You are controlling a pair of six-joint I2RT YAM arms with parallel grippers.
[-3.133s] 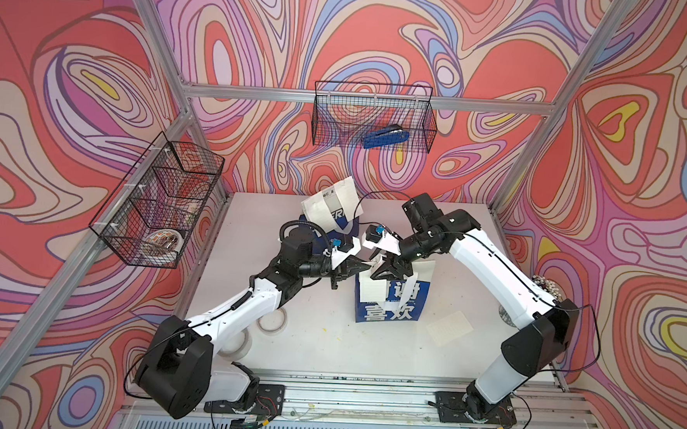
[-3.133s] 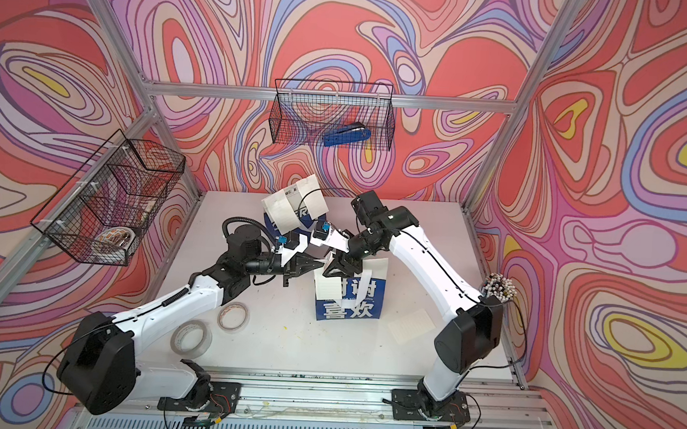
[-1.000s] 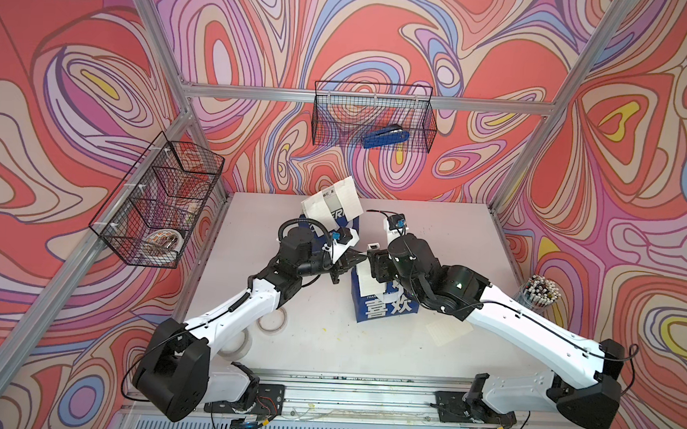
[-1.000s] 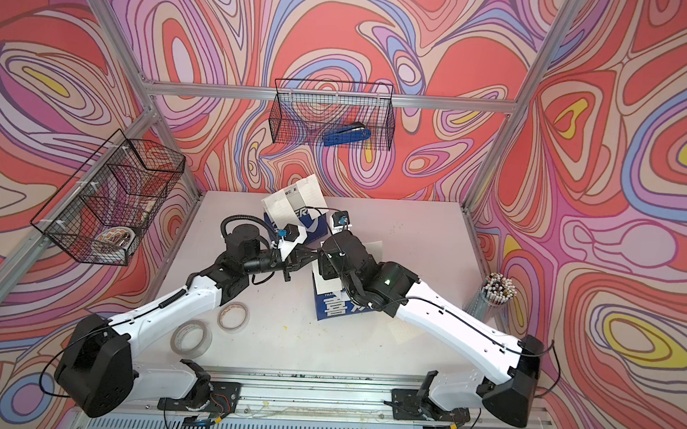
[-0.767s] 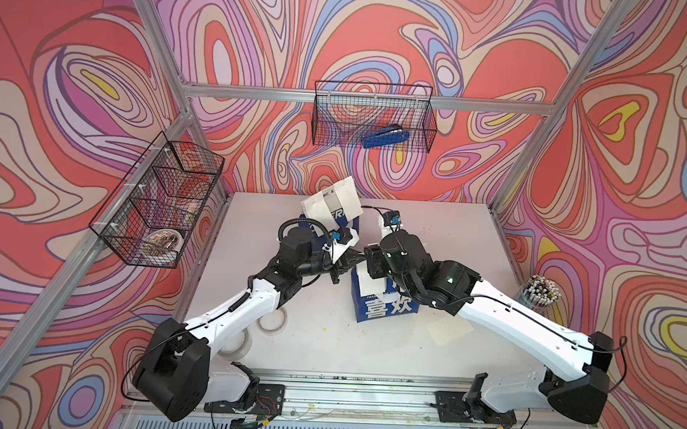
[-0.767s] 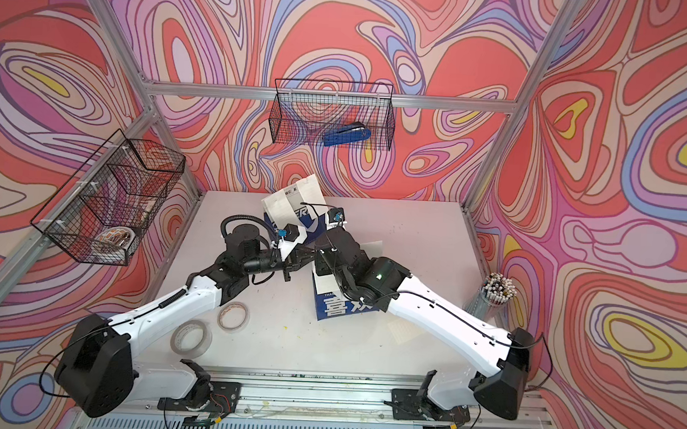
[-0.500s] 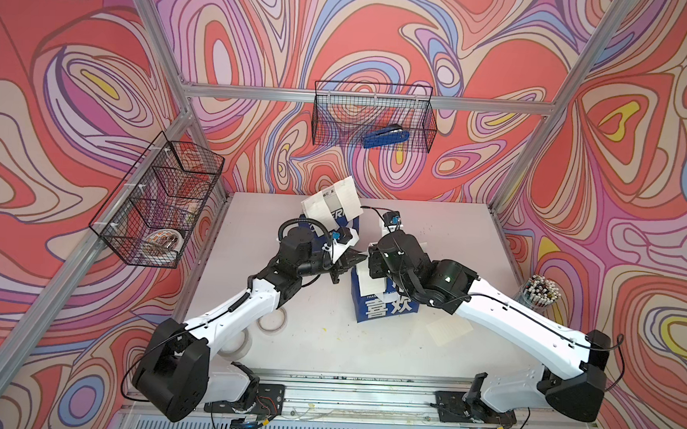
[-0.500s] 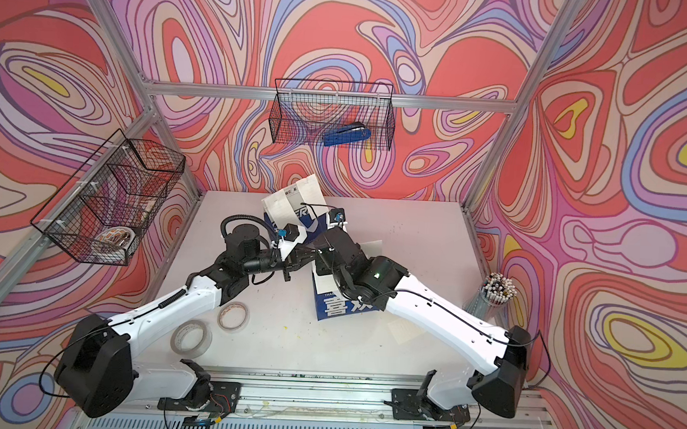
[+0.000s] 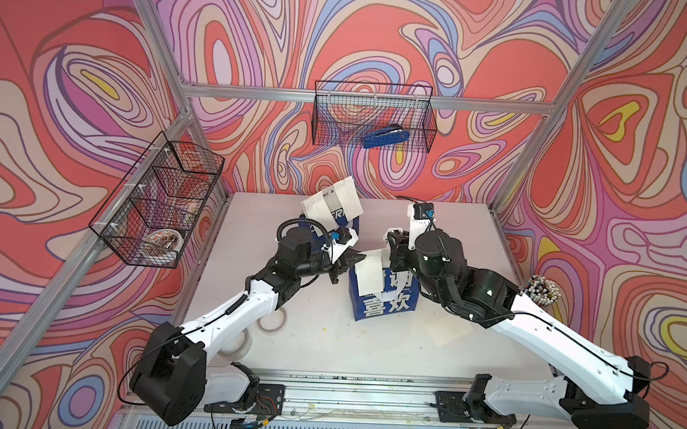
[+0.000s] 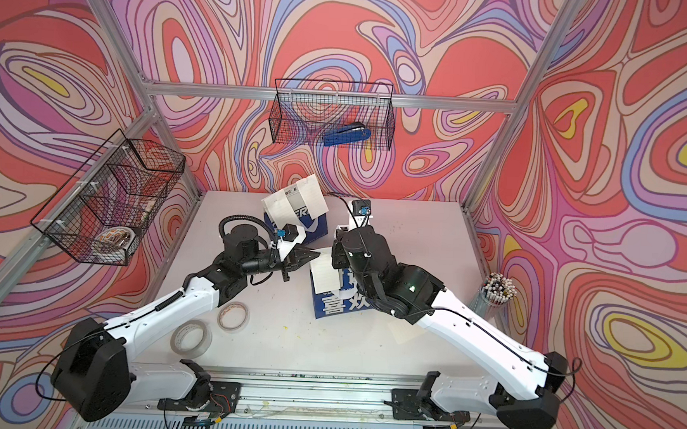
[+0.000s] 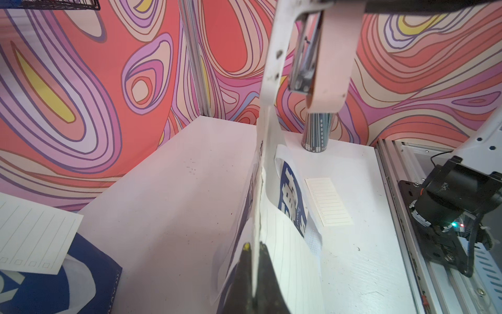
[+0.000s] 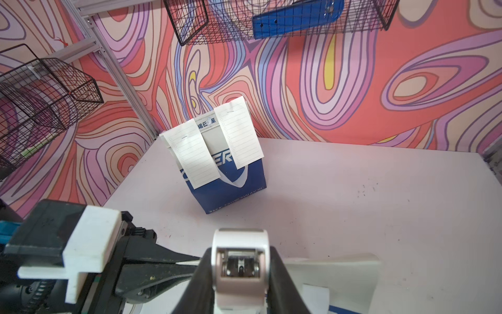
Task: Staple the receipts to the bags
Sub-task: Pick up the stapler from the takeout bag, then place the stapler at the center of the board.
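table (image 9: 327,343) bears two bags (image 9: 385,306) (image 12: 231,190), tape rolls (image 10: 176,340), loose receipt (image 9: 449,329).

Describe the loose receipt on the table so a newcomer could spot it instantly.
Find the white table, then the blue bag with big white Chinese characters near its middle. Between that bag and the cup of pens lies the loose receipt: the only lined slip lying flat on the tabletop, attached to no bag.

A: What sort of place is this?
B: Robot lab test cell. 2 arms, left arm (image 9: 223,318) & right arm (image 9: 561,344), bolted to a metal rail (image 9: 364,398) by a white counter (image 9: 327,343).
A: Anything else?
B: Alu frame (image 9: 259,94), printed swirl walls (image 9: 383,36), back wire basket (image 9: 339,114), side wire basket (image 9: 140,213).
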